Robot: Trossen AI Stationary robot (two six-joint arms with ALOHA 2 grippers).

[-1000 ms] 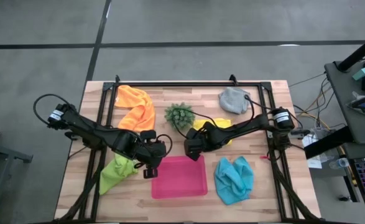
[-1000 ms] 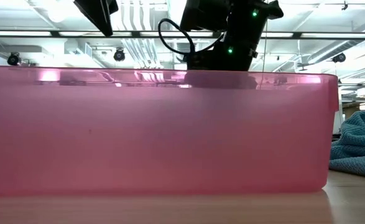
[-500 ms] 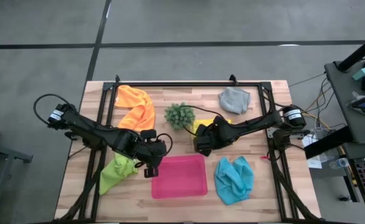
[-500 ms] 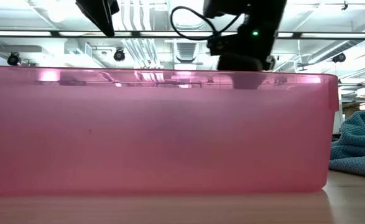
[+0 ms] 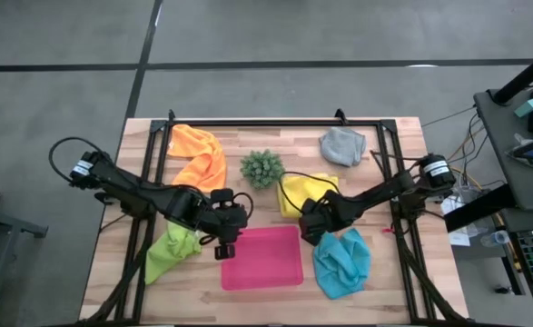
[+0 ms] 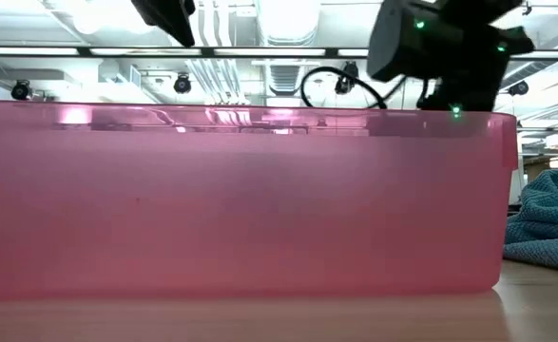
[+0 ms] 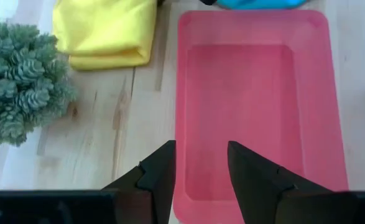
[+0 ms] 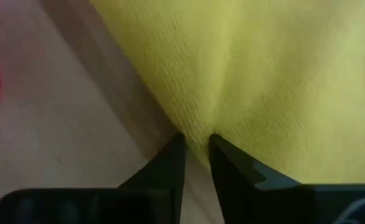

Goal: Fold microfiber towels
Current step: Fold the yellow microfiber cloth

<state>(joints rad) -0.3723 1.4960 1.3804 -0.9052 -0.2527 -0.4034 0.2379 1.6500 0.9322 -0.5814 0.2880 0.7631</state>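
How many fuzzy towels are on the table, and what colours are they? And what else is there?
Orange towel: 1
Grey towel: 1
Yellow towel: 1
Lime green towel: 1
Light blue towel: 1
Towels together: 5
Pink tray: 1
Spiky green plant: 1
Total: 7 things

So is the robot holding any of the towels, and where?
The right gripper pinches the yellow towel at its edge. The left gripper is open over the pink tray, holding nothing.
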